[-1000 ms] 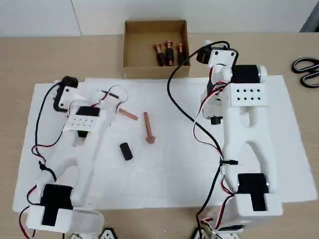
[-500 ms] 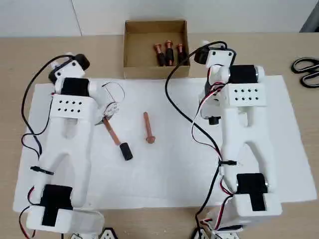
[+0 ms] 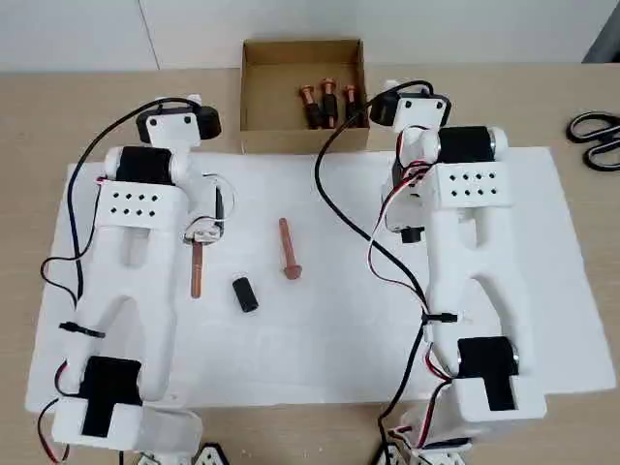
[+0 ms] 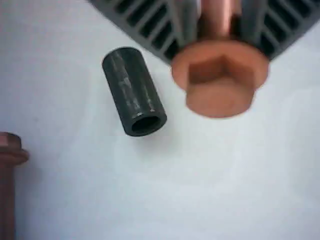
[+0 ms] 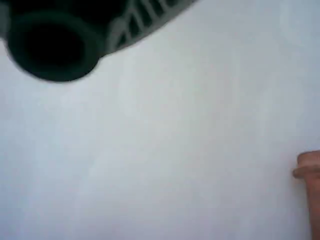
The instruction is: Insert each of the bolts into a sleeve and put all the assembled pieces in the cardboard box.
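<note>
The left gripper [image 3: 201,236] is clamped tight on the held bolt [image 4: 219,80], on the left side of the desk [image 3: 58,107]. A second ago this bolt points off to the right. Half a second ago it leans down against the loose sleeve [image 3: 245,294]. Now it has swung round and points at the near edge of the desk, a little apart from that sleeve. So I think no join is made yet, and the bolt needs lining up again. Its head sticks out past the fingers. The loose sleeve lies flat just to the right, and the loose bolt [image 3: 288,249] lies further right, in the middle. Toward the near edge there is lots of bare white sheet [image 3: 320,358] for moving. The cardboard box [image 3: 254,97] sits at the far edge with three finished pieces [image 3: 329,105] inside. A black wire [image 3: 334,145] hangs by its near right corner and could catch. The right gripper [image 3: 412,231] has hardly moved and is clamped on the held sleeve [image 5: 50,45]. Scissors [image 3: 596,139] lie at the right edge, well apart.
</note>
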Tool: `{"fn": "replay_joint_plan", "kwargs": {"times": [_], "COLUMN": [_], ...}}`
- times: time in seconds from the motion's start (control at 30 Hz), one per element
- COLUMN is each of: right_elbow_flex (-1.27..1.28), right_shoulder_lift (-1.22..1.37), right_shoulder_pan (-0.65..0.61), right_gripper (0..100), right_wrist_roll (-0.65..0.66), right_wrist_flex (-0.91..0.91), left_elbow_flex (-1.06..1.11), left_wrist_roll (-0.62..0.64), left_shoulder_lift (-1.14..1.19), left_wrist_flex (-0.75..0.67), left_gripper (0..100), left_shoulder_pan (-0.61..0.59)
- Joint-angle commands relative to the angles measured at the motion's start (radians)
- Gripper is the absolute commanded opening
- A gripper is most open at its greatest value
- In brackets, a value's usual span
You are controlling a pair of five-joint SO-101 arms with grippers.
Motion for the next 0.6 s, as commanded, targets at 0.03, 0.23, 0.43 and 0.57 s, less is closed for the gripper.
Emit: {"fn": "replay_joint_plan", "kwargs": {"times": [0.03,0.23,0.43,0.57], "right_elbow_flex": [-0.005,-0.005,-0.006,-0.006], "right_shoulder_lift": [-0.056,-0.056,-0.056,-0.056], "right_shoulder_pan": [-0.005,-0.005,-0.007,-0.007], "right_gripper": [0.4,0.4,0.5,0.5], "right_wrist_roll": [0.003,0.003,0.003,0.003], "right_wrist_flex": [-0.010,-0.010,-0.010,-0.010], "left_elbow_flex": [-0.013,0.004,-0.021,-0.051], "left_wrist_roll": [-0.011,0.080,0.210,0.161], "left_shoulder_lift": [-0.008,-0.008,-0.017,-0.017], "left_wrist_flex": [0.008,0.009,-0.005,-0.008], "left_gripper": [1,1,1,1], "left_shoulder_pan": [-0.015,-0.035,-0.055,-0.058]}}
